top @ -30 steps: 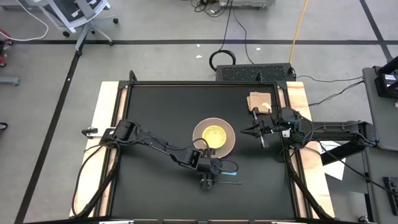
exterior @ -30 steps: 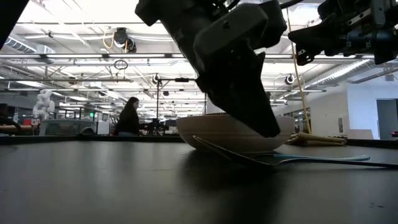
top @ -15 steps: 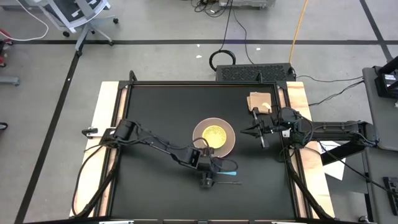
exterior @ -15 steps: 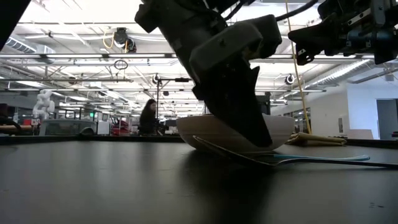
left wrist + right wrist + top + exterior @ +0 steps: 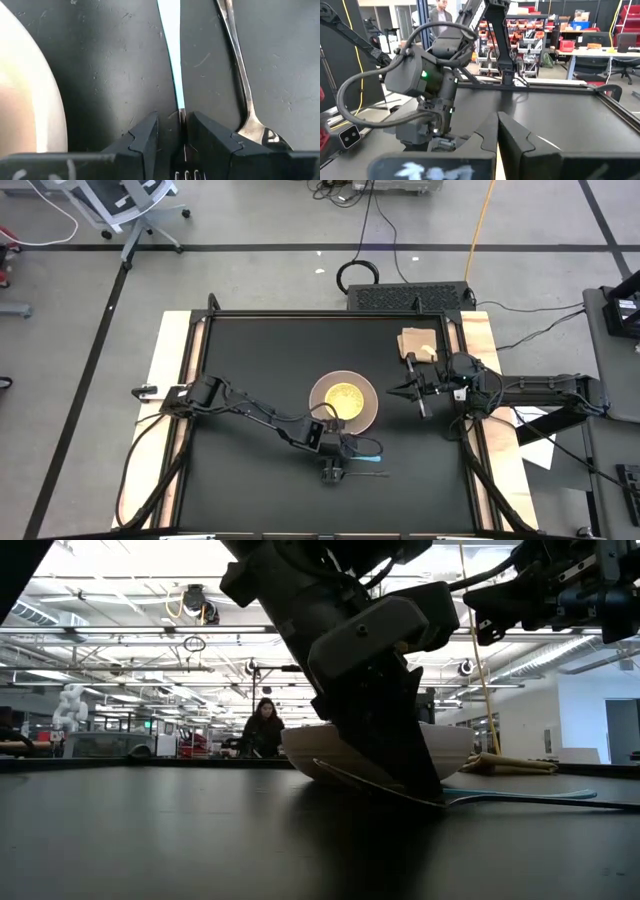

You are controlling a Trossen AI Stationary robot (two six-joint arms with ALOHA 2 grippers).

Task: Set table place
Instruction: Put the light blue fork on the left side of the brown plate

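The table [image 5: 250, 360] lies under the left gripper [image 5: 178, 131], whose fingers straddle a blue-handled fork [image 5: 170, 45], slightly apart.

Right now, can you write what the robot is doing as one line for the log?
left hand: down over fork on table | spoon: beside fork | bowl: centre | right hand: shut, waiting beside bowl

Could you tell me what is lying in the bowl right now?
In the bowl the high view shows a yellow round patch; bowl or food, I cannot tell. The left arm covers its near edge.
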